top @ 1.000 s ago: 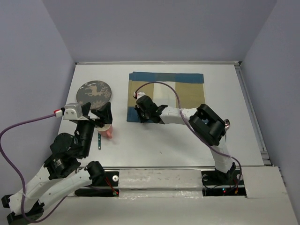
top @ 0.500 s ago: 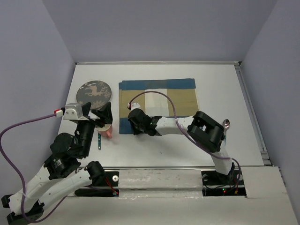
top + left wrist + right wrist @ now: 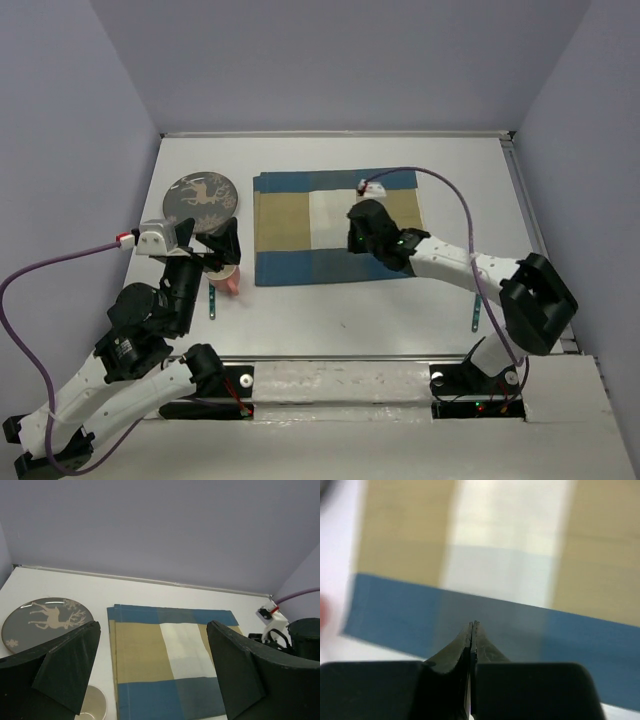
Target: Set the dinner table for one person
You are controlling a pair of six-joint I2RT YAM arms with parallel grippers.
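The white dinner table (image 3: 350, 315) carries a blue, tan and white checked mat (image 3: 335, 228) lying flat at its middle. My right gripper (image 3: 358, 238) is shut with nothing between its fingers. It hovers over the mat's near blue band (image 3: 520, 625), its tips (image 3: 472, 626) pressed together. My left gripper (image 3: 210, 250) is open and empty, above a pink cup (image 3: 230, 281). Through its jaws I see the mat (image 3: 170, 655), the cup's rim (image 3: 92, 705) and a dark deer plate (image 3: 45, 620).
The deer plate (image 3: 200, 195) sits at the table's far left. A teal utensil (image 3: 213, 300) lies beside the cup. A thin utensil (image 3: 476, 312) lies near the right arm. The right arm (image 3: 300, 640) shows at the left wrist view's right edge.
The mat slid left and lies flat. My right gripper then moved from the mat's near left corner rightward to over its middle. The left arm has not moved.
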